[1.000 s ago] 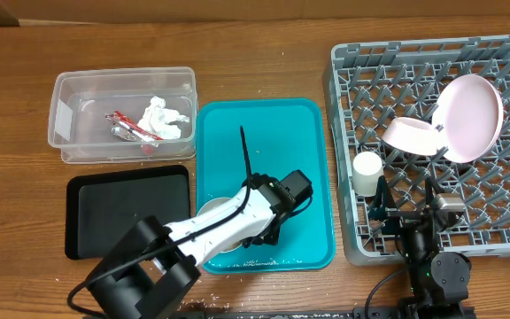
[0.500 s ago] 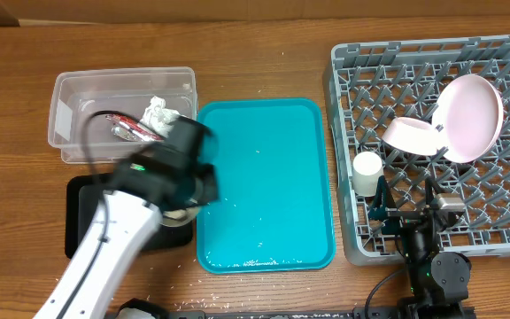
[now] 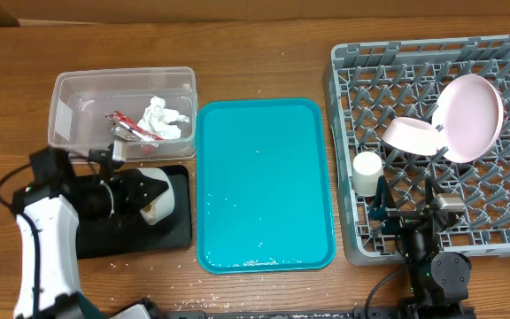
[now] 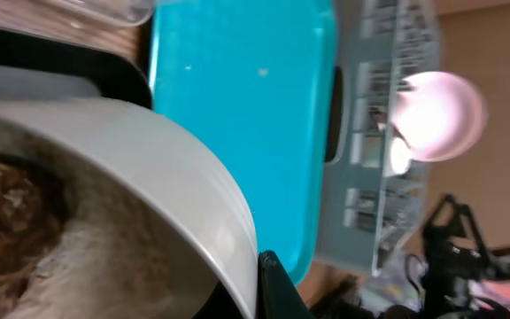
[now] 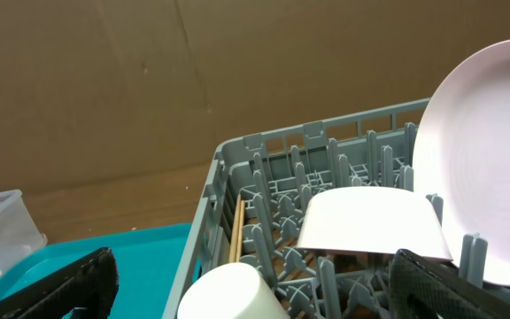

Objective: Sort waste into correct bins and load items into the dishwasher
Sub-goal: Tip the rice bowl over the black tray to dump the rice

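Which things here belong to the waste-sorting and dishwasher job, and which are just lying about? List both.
Job: tissue, wrapper, clear tub, black tray, teal tray, small white bowl with brown scraps in the left gripper, plate, pink bowl, cup, dish rack.
Lying about: wooden table.

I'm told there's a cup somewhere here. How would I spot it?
Find the big grey dish rack at the right of the overhead view. By its left edge, just below the pale pink bowl, sits the small white cup. It is pure white and much smaller than the bowl and the large plate beside it.
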{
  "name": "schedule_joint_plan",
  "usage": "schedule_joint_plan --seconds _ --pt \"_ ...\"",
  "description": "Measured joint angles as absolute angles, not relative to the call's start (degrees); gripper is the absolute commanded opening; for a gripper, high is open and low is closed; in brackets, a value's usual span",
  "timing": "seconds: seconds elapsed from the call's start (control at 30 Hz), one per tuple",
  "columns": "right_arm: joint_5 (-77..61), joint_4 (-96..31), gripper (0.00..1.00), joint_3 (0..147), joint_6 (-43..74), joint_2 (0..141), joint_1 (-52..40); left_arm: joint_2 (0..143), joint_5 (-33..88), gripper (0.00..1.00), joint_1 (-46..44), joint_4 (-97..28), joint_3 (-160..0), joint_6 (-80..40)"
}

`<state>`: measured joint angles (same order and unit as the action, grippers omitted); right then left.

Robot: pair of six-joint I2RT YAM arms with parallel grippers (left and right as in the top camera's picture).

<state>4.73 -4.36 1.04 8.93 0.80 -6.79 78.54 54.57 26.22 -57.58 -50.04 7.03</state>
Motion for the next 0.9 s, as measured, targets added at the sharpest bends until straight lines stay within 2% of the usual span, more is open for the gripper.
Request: schedule_joint_plan --seconds 0.33,0.9 --pt "4.73 -4.36 1.0 1.04 8.95 0.8 -6.79 91.05 74.3 0.04 28.99 -48.03 -39.7 21.74" --pt "4.73 -4.34 1.0 1.04 8.93 0.8 -6.79 93.14 87.59 0.04 29.39 -48.16 -39.7 28.86"
